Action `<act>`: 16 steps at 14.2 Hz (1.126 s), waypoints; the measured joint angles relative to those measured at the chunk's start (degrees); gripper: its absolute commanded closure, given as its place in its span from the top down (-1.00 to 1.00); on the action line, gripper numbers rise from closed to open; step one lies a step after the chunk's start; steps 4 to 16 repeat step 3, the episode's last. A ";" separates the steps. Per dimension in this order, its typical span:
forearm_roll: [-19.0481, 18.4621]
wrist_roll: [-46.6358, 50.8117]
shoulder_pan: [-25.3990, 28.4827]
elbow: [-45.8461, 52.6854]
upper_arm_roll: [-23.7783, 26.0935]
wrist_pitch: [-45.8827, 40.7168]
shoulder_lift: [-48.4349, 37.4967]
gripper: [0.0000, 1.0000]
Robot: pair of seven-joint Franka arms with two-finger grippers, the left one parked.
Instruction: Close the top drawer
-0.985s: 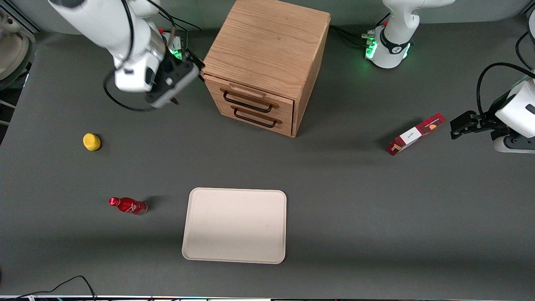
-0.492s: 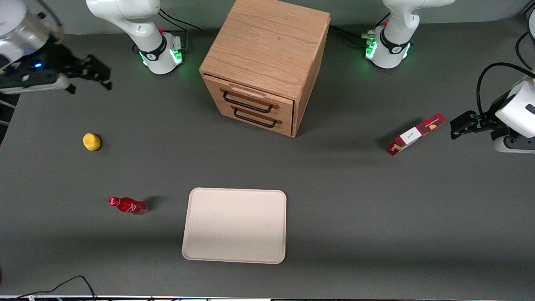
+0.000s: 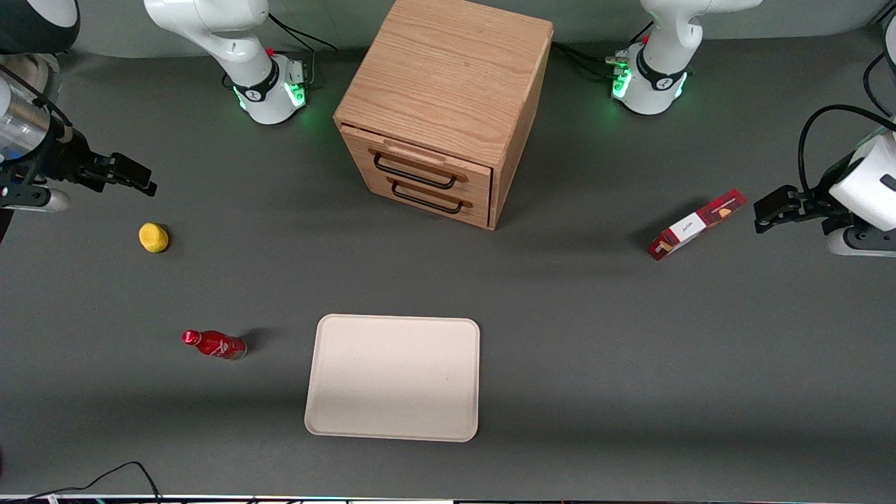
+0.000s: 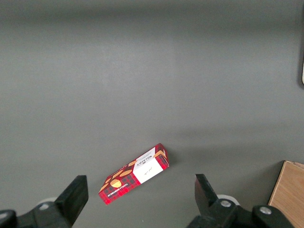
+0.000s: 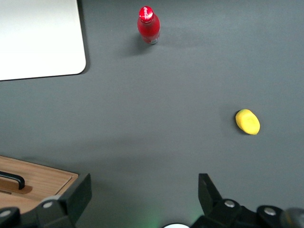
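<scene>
The oak cabinet [image 3: 448, 77] stands at the table's back middle. Its top drawer [image 3: 420, 162], with a thin black bar handle [image 3: 413, 175], sits about flush with the lower drawer front [image 3: 434, 199] below it. My right gripper [image 3: 137, 179] hovers far off toward the working arm's end of the table, above the table and a little farther from the camera than a yellow lemon [image 3: 153, 237]. It is open and empty in the right wrist view [image 5: 145, 190], where a wooden cabinet corner [image 5: 42, 183] with a black handle also shows.
A red bottle [image 3: 214, 344] stands on the table nearer the camera than the lemon; both show in the right wrist view, bottle [image 5: 148, 24] and lemon [image 5: 247, 121]. A cream tray [image 3: 393, 376] lies in front of the cabinet. A red box [image 3: 695, 224] lies toward the parked arm's end.
My right gripper has swung away from beside the cabinet out to the working arm's end of the table, then dropped slightly toward the lemon. The drawers look unchanged.
</scene>
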 measured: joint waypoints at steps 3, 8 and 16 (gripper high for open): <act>-1.59 0.00 0.08 1.83 -0.07 0.68 1.17 1.00; -1.59 0.00 0.08 1.83 -0.07 0.68 1.17 1.00; -1.59 0.00 0.08 1.83 -0.07 0.68 1.17 1.00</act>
